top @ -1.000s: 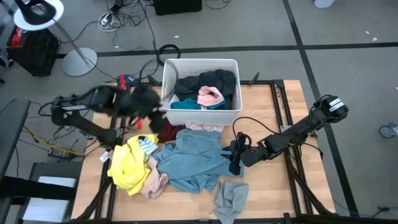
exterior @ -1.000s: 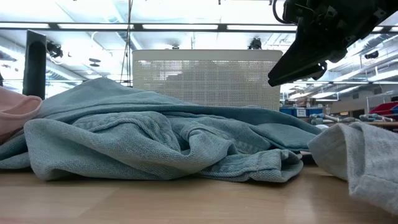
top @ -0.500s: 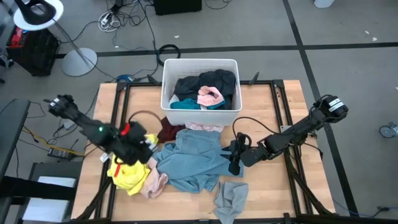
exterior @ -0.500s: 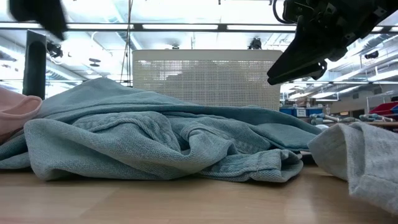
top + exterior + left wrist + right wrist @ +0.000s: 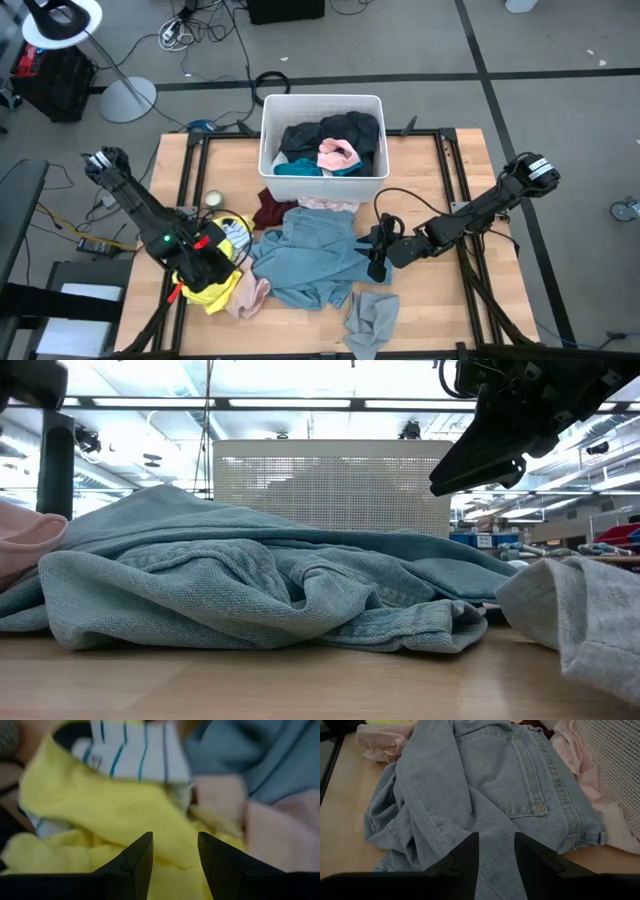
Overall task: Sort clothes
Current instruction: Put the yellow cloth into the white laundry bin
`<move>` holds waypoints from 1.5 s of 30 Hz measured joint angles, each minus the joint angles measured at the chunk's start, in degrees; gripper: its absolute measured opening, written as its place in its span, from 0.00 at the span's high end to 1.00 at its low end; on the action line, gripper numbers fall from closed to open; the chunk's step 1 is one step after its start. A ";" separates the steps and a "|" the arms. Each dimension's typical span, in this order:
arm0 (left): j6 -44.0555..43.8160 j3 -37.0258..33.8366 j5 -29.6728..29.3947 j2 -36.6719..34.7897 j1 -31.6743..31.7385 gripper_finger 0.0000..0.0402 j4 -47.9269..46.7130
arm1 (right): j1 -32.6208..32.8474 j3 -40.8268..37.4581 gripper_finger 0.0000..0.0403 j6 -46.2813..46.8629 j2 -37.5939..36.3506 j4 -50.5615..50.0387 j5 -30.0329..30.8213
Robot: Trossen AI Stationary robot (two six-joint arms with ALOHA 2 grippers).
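Note:
A bright yellow garment point(image 5: 212, 287) lies at the table's near left, with a white striped piece point(image 5: 236, 232) on its far side and a pink garment point(image 5: 250, 298) beside it. My left gripper point(image 5: 200, 268) stands open right over the yellow cloth point(image 5: 125, 805), pointing steeply down. Light blue denim point(image 5: 310, 255) is spread in the middle of the table. My right gripper point(image 5: 376, 252) hangs open above the denim's right edge point(image 5: 485, 795), clear of it in the low view point(image 5: 480, 460). A grey garment point(image 5: 372, 318) lies at the near edge. My left gripper's open fingers point(image 5: 137, 857) stand over a fold of the yellow garment point(image 5: 170, 845), coming from above. Whether their tips touch the cloth, I cannot tell.
A white bin point(image 5: 325, 186) at the far middle holds dark, pink and teal clothes. A maroon garment point(image 5: 272, 210) and a pale pink one point(image 5: 325, 205) lie in front of it. A small round object point(image 5: 213, 199) sits on the left. Bare wood shows at the near right point(image 5: 440, 310).
My left gripper has swung from beside the bin's left wall toward the table's near edge and come down over the yellow garment, its wrist rolling on the way. The clothes lie as before.

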 joint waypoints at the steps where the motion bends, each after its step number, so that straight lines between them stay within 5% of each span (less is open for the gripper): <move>1: -0.35 -1.39 1.15 0.00 -0.10 0.59 0.96 | 0.00 0.00 0.69 0.04 0.00 0.02 -0.02; 10: -1.56 -15.71 10.35 0.00 -0.13 0.62 19.08 | 0.00 0.00 0.69 0.11 0.00 0.76 -0.02; 16: -1.21 -15.25 12.05 -0.37 -0.12 0.94 20.33 | 0.00 0.00 0.69 0.11 0.00 0.78 -0.02; 22: 0.69 -6.25 11.05 -0.68 -0.13 0.99 13.51 | 0.00 0.00 0.69 0.11 0.00 0.75 0.00; 32: 5.85 19.35 -2.62 -0.66 -0.13 1.00 -9.30 | 0.00 0.00 0.69 0.48 0.00 0.74 0.00; 45: 18.81 39.55 -18.74 -0.46 2.72 1.00 -18.41 | 0.00 0.00 0.69 0.52 0.00 0.74 0.02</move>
